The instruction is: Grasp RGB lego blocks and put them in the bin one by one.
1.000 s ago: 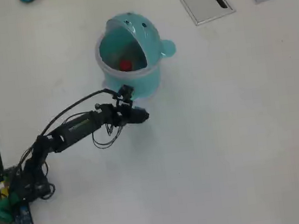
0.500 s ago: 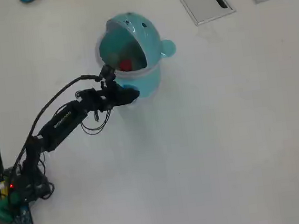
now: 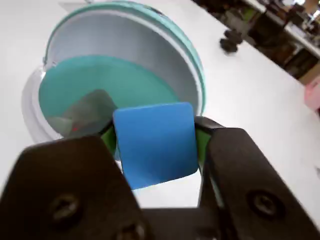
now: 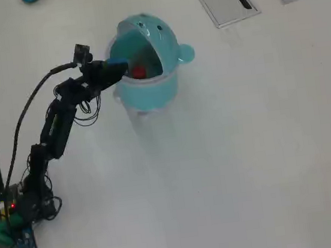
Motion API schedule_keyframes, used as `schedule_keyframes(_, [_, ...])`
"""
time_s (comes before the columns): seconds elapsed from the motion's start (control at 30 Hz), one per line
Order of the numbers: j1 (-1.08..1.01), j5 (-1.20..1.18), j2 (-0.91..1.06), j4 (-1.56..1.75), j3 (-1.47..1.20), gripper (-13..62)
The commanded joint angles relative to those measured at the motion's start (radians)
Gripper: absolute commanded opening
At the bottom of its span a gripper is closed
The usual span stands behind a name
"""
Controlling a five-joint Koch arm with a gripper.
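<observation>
gripper (image 3: 156, 150) has swung up from the table to the bin (image 4: 149, 89) rim, clamped on the blue block (image 3: 155, 142); red block (image 4: 139, 73) already inside, release looks next.

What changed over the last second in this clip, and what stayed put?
In the overhead view the arm swung up the picture, from in front of the bin to its rim, bringing the pincer there. The wrist view shows it clamped on the blue block. The bin and the red block inside it did not move.
</observation>
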State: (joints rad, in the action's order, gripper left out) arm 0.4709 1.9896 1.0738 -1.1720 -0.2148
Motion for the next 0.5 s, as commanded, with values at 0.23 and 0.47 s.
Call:
schedule_keyframes(0.23, [0.071,-0.029,-0.097,0.146,0.114,12.4])
schedule_keyframes(0.47, [0.086,-0.052,-0.195,0.279,0.173,12.5])
